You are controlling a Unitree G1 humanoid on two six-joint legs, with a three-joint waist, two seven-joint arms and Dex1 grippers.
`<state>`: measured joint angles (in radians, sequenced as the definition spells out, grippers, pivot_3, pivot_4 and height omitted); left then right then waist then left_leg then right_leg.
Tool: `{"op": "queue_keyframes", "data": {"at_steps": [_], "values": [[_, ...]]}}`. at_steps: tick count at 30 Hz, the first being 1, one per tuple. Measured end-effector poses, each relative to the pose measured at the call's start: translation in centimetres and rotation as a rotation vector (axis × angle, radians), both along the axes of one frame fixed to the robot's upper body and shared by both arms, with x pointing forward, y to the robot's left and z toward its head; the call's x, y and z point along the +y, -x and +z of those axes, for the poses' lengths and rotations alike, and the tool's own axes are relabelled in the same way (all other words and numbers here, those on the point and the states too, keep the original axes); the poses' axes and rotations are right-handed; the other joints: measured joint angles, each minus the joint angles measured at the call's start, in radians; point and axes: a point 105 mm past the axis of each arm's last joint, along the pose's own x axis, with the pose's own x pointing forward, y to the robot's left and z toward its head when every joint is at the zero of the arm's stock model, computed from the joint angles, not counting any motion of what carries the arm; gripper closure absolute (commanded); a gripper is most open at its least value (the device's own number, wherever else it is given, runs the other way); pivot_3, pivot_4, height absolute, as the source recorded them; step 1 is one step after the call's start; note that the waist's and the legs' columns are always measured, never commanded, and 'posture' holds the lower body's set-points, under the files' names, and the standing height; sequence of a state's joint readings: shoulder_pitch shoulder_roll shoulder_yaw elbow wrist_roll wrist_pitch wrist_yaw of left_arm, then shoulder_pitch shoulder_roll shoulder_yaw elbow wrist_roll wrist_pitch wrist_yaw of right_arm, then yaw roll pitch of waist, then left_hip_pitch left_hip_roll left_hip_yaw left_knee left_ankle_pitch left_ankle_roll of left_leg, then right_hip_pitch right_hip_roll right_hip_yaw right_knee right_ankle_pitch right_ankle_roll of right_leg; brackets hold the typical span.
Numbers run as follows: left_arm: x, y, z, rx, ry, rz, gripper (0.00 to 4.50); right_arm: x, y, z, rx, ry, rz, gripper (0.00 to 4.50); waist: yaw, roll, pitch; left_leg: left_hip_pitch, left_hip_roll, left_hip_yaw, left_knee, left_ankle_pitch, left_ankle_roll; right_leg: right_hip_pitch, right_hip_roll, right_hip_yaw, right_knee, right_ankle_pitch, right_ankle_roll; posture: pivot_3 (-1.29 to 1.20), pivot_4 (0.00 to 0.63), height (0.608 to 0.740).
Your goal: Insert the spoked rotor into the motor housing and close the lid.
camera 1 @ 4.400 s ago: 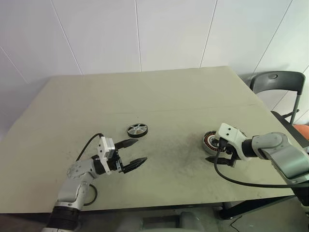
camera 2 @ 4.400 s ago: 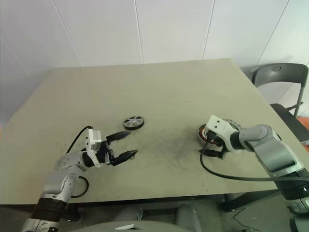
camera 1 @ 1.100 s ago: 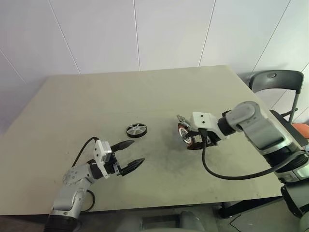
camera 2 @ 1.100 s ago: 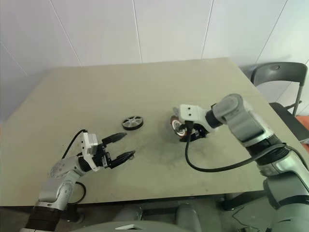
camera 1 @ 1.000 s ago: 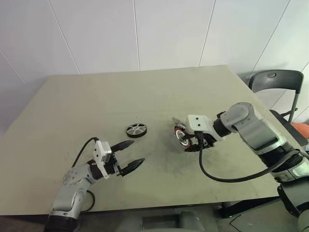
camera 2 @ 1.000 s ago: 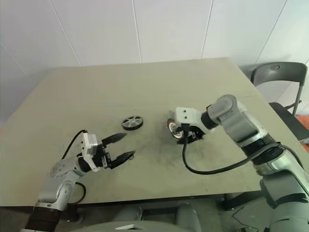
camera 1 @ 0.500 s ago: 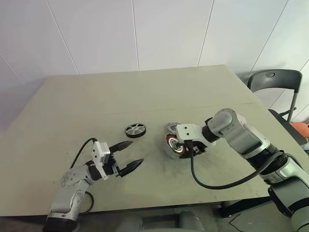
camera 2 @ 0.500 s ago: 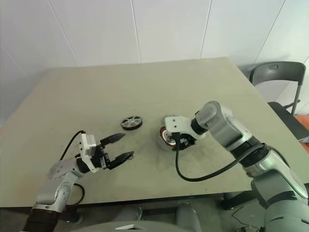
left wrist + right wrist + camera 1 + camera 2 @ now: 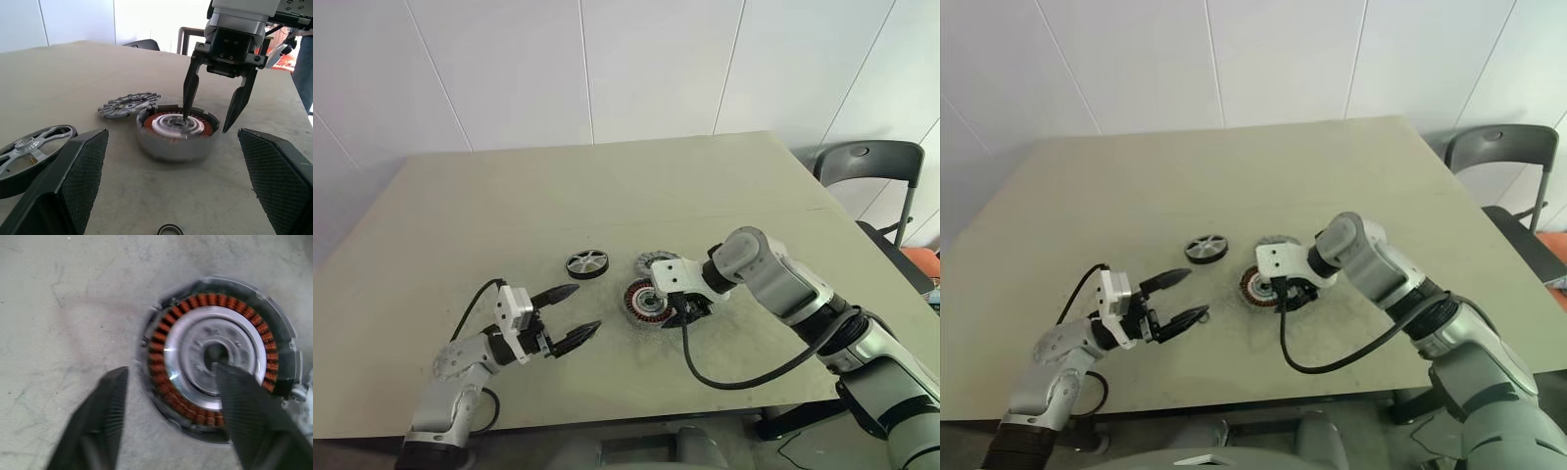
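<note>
Lid (image 9: pixel 653 261) just behind motor housing (image 9: pixel 647 301)

My right gripper (image 9: pixel 677 315) straddles the motor housing (image 9: pixel 644 300) rim at frame centre, blocking it from the right. The lid (image 9: pixel 653 262) lies just behind, the spoked rotor (image 9: pixel 586 263) to its left. My left gripper (image 9: pixel 566 315) faces bare table (image 9: pixel 489 215) before them.

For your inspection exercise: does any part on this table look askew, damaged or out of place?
Nothing looks damaged. The motor housing sits flat and open, with the lid resting against its far side. The spoked rotor lies flat. A tiny dark ring lies loose nearby.
</note>
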<state>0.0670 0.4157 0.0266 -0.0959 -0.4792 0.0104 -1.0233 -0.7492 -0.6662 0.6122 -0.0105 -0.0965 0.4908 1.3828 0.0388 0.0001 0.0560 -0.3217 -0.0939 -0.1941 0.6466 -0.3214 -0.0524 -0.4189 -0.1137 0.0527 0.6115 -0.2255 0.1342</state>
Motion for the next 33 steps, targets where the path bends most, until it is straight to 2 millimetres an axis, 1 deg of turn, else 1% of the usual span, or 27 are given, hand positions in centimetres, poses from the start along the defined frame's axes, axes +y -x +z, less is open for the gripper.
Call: {"op": "queue_keyframes", "data": {"at_steps": [2,4,6,9,11,13,14,16,19,22,23,27,31,33], "values": [[0.3,0.1,0.1,0.0,-0.006,0.003,0.0,0.0,0.0,0.0,0.003,-0.005,0.001,0.03,-0.001,0.0,0.0,0.0,0.0,0.0,0.0,0.0,0.0,0.0,0.0,0.0,0.0,0.0,0.0,0.0,0.0,0.74],[0.6,0.1,0.2,-0.003,-0.008,0.005,0.0,0.0,0.0,0.1,0.024,-0.023,-0.011,0.03,0.0,0.0,0.0,0.0,0.0,0.0,0.0,0.0,0.0,0.0,0.0,0.0,0.0,0.0,0.0,0.0,0.0,0.74],[0.9,0.1,0.3,-0.004,-0.015,0.001,0.0,0.1,-0.2,0.8,0.05,-0.071,-0.046,0.03,0.0,0.0,0.0,0.0,0.0,0.0,0.0,0.0,0.0,0.0,0.0,0.0,0.0,0.0,0.0,0.0,0.0,0.74],[1.2,0.2,0.7,-0.005,-0.01,0.0,0.0,0.3,-0.7,2.8,0.074,-0.206,-0.103,0.03,0.0,0.0,0.0,0.0,0.001,0.0,0.0,0.0,0.0,0.0,0.001,0.0,0.0,0.0,0.0,0.0,0.0,0.74],[1.4,0.3,1.0,-0.005,-0.01,0.0,0.0,1.1,-1.2,4.4,0.08,-0.34,-0.145,0.03,-0.002,0.0,0.0,0.001,0.001,0.0,-0.001,0.0,0.0,0.0,0.001,0.0,0.0,0.001,-0.001,0.0,0.0,0.74],[1.8,0.3,1.2,-0.007,-0.019,0.012,0.0,1.9,-1.7,5.0,0.063,-0.417,-0.173,0.03,-0.001,0.0,0.0,0.001,0.002,0.0,-0.001,0.0,0.0,-0.001,0.002,0.0,0.001,0.001,-0.002,0.0,0.0,0.74],[2.2,0.3,1.3,-0.006,-0.028,0.023,0.0,2.2,-2.1,5.0,0.051,-0.446,-0.195,0.03,-0.001,0.0,0.0,0.001,0.002,0.0,-0.001,0.0,0.0,-0.001,0.002,0.0,0.001,0.001,-0.002,0.0,0.0,0.74],[3.1,0.4,1.3,-0.005,-0.048,0.06,0.0,2.9,-2.4,4.0,0.05,-0.486,-0.239,0.03,-0.003,0.0,0.0,0.001,0.003,0.001,-0.001,0.0,0.0,-0.001,0.003,0.0,0.001,0.002,-0.002,0.0,0.0,0.74],[4.2,0.7,1.7,-0.008,-0.056,0.105,0.0,4.3,-1.8,2.2,0.103,-0.511,-0.256,0.03,-0.002,0.0,0.0,0.0,0.003,0.001,-0.001,0.0,0.0,-0.003,0.003,0.0,0.001,0.002,-0.003,0.0,0.0,0.74],[4.8,1.2,1.9,-0.015,-0.065,0.143,0.0,5.2,-1.4,1.5,0.122,-0.505,-0.241,0.03,-0.002,-0.001,0.0,0.0,0.002,0.002,-0.001,0.0,0.0,-0.003,0.003,0.0,0.001,0.002,-0.003,0.0,0.0,0.74],[4.9,1.4,1.8,-0.009,-0.066,0.15,0.0,5.5,-1.3,1.3,0.134,-0.504,-0.238,0.03,-0.002,-0.001,0.0,0.0,0.003,0.002,-0.001,0.0,0.0,-0.003,0.003,0.0,0.001,0.002,-0.003,0.0,0.0,0.74],[5.2,2.5,1.4,0.016,-0.066,0.185,0.0,7.0,0.0,-0.9,0.223,-0.483,-0.223,0.03,-0.004,0.0,0.0,0.0,0.003,0.002,-0.001,0.0,0.0,-0.004,0.003,0.0,0.001,0.002,-0.004,0.0,0.0,0.74],[4.8,3.4,1.7,0.029,-0.063,0.189,0.0,7.4,-0.2,-1.4,0.226,-0.483,-0.226,0.03,-0.002,0.0,0.0,0.001,0.003,0.002,0.0,0.0,-0.001,-0.002,0.004,0.0,0.001,0.002,-0.004,0.0,0.0,0.74],[5.0,3.7,1.1,0.059,-0.082,0.196,0.0,7.3,-0.3,-1.5,0.224,-0.48,-0.235,0.03,-0.003,0.0,0.0,0.001,0.004,0.003,0.0,0.0,-0.001,-0.002,0.004,0.0,0.001,0.003,-0.005,0.0,0.0,0.74]]}}
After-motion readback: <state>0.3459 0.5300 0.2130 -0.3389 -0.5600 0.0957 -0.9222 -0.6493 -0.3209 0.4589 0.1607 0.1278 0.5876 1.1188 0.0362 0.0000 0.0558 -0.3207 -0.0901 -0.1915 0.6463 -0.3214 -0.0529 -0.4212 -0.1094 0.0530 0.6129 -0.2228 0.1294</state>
